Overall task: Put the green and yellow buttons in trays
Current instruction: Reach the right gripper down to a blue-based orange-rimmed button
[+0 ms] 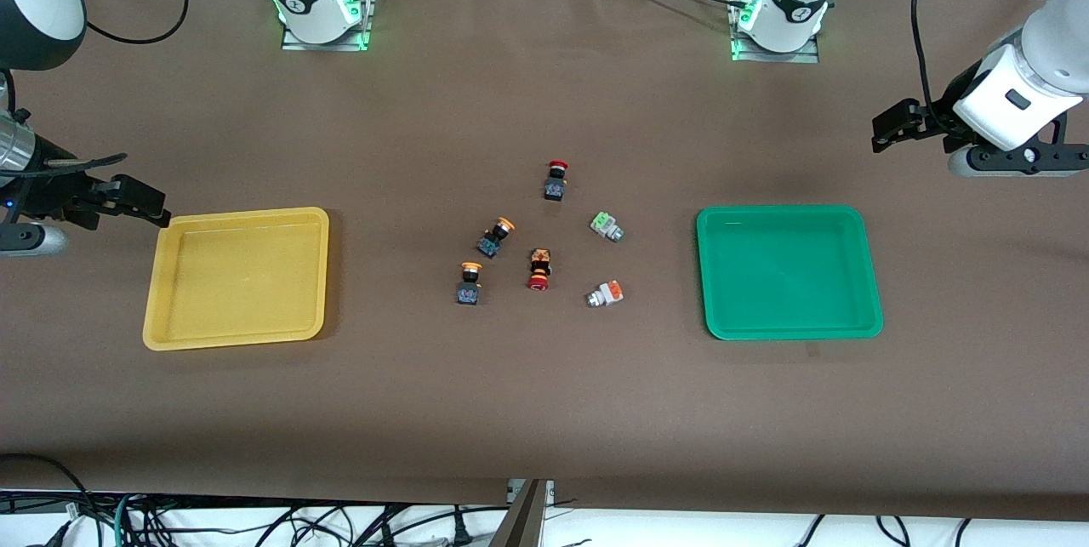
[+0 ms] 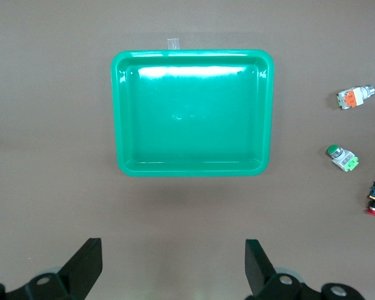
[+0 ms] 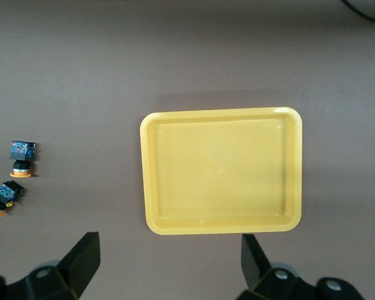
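Buttons are all bunched mid-counter, between the two trays, none in a tray yet. You've got two yellow buttons, one [image 1: 498, 236] a bit farther from the front camera and one [image 1: 469, 282] nearer the front edge, both on the side of the bunch toward the yellow tray [image 1: 162, 292]. The green button [image 1: 606, 225] and the orange button [image 1: 606, 294] sit on the side toward the green tray [image 1: 872, 275]. Mixed in are two red buttons, one [image 1: 556, 179] toward the base edge and one [image 1: 538, 269] right in the middle; leave those alone.

Both arms are parked out at the counter's ends. The right gripper [image 1: 145, 200] hangs just off the yellow tray's corner, the left gripper [image 1: 889, 128] is up over bare counter near the green tray's end, and both have their jaws spread wide with nothing in them.

So I'd say you're at the very start: pick a button and reach in. My take: send each arm to the pair on its own side so they don't cross. The right arm's yellow ones are tipped on their sides, so I'd line the jaws across the black body, not the round cap, which looks likely to slip. The middle red one sits close to the yellow pair, so come straight down to avoid nudging it. The trays are big, so the drop should be easy.
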`<action>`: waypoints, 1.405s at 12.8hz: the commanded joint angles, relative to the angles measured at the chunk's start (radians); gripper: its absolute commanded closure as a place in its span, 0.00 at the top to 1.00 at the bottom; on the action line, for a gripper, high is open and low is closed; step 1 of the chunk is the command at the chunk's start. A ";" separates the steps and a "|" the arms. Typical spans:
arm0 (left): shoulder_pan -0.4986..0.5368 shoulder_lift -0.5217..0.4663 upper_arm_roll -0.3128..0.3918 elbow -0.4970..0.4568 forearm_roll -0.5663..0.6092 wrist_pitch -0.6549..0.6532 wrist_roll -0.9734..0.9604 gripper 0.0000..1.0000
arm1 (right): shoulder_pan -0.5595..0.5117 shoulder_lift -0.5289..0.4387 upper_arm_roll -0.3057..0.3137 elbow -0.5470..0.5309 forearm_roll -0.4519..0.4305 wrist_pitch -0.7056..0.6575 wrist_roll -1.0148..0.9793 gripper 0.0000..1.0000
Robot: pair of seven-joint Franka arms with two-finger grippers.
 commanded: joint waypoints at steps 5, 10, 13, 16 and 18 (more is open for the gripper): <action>0.011 0.004 0.000 0.010 0.002 -0.002 0.026 1.00 | 0.018 0.027 0.004 -0.005 0.019 -0.018 0.005 1.00; 0.013 0.010 0.000 0.007 0.002 -0.004 0.026 1.00 | 0.049 0.130 0.004 -0.005 0.018 -0.003 -0.007 1.00; 0.013 0.010 0.000 0.007 0.002 -0.004 0.026 1.00 | 0.118 0.192 0.004 -0.006 0.019 0.035 0.045 1.00; 0.013 0.010 0.000 0.006 0.000 -0.004 0.026 1.00 | 0.207 0.245 0.006 -0.008 0.099 0.087 0.348 1.00; 0.013 0.011 0.000 0.007 0.000 -0.004 0.026 1.00 | 0.270 0.288 0.006 -0.008 0.145 0.150 0.524 1.00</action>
